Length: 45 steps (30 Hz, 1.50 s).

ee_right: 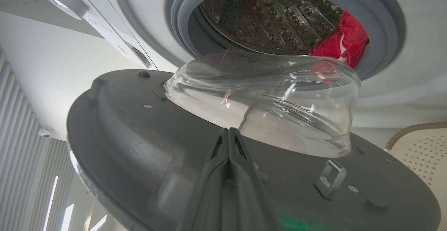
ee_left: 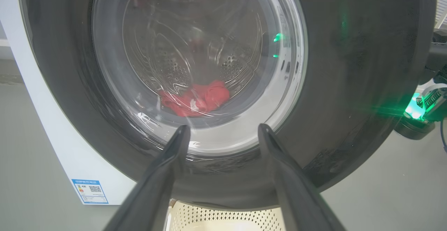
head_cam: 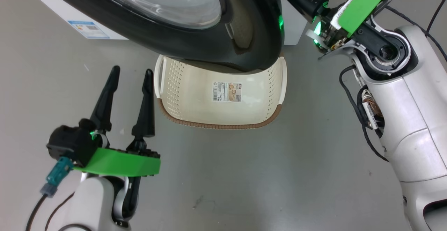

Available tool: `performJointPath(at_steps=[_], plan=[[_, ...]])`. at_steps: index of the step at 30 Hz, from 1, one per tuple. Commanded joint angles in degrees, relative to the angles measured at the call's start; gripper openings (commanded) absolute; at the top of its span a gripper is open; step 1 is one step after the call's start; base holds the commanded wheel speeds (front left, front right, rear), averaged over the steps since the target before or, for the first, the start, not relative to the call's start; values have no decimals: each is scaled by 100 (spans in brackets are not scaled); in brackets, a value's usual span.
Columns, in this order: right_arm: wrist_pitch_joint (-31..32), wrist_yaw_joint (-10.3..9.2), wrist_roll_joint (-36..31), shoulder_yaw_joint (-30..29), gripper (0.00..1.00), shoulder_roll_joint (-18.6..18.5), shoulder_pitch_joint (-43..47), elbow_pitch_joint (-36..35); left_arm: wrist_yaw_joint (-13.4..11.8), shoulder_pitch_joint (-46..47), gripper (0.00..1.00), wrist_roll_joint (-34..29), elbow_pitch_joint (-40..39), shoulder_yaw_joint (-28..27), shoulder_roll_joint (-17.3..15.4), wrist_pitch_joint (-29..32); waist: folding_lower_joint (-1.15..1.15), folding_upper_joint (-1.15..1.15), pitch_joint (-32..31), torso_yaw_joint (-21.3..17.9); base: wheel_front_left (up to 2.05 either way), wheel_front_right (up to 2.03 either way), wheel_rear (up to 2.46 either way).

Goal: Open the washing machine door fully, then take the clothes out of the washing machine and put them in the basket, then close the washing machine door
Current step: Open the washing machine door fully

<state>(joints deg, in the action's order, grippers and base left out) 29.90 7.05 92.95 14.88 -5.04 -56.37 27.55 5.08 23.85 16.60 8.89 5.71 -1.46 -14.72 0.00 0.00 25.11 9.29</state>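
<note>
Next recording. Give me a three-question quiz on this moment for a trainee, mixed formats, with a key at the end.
1. True or false: the clothes lie inside the washing machine drum.
2. The left end effector is: A open and empty; B shut on the door; C shut on the basket.
3. Fill in: the basket stands under the partly open washing machine ____.
Key: 1 true; 2 A; 3 door.
</note>
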Motion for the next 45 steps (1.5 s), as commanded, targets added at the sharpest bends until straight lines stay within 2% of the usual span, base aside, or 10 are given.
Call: performJointPath(at_steps=[1,7,8,10,11,21,33,37,41,45], plan=[[48,44,19,79,0,182,124,-176,15,-124,100,-60,-95,-193,-142,-28,0,0,-13,-10,0,0,0],[-133,44,-72,46,0,190,221,-290,27,-163,100,-66,-71,-200,-142,-28,0,0,-51,-53,0,0,0],[-227,44,-128,24,19,188,238,-311,33,-171,100,-51,-72,-199,-142,-28,0,0,-55,-63,0,0,0],[-388,44,-255,1,87,164,271,-389,45,-182,100,-29,-73,-200,-142,-28,0,0,-61,-81,0,0,0],[-487,44,-338,-6,100,138,295,-426,52,-185,100,-15,-76,-202,-142,-28,0,0,-65,-92,0,0,0],[-2157,44,-1769,289,100,-306,580,-815,121,-190,100,130,-103,-386,-142,-28,0,0,-120,-275,0,0,0],[-4350,44,-3964,829,100,-656,837,38,82,-203,100,-135,-214,-715,-142,-28,0,0,-181,-520,0,0,0],[-4481,44,-5240,493,100,-618,966,187,72,-233,100,-187,-280,-767,-142,-28,0,0,-190,-583,0,0,0],[-4487,44,-6400,-384,100,-215,1375,-297,79,-237,100,-256,-365,-829,-142,-28,0,0,-160,-642,0,0,0],[-4488,44,-7066,-897,100,38,1757,-656,81,-260,100,-275,-410,-855,-142,-28,0,0,-165,-660,0,0,0]])
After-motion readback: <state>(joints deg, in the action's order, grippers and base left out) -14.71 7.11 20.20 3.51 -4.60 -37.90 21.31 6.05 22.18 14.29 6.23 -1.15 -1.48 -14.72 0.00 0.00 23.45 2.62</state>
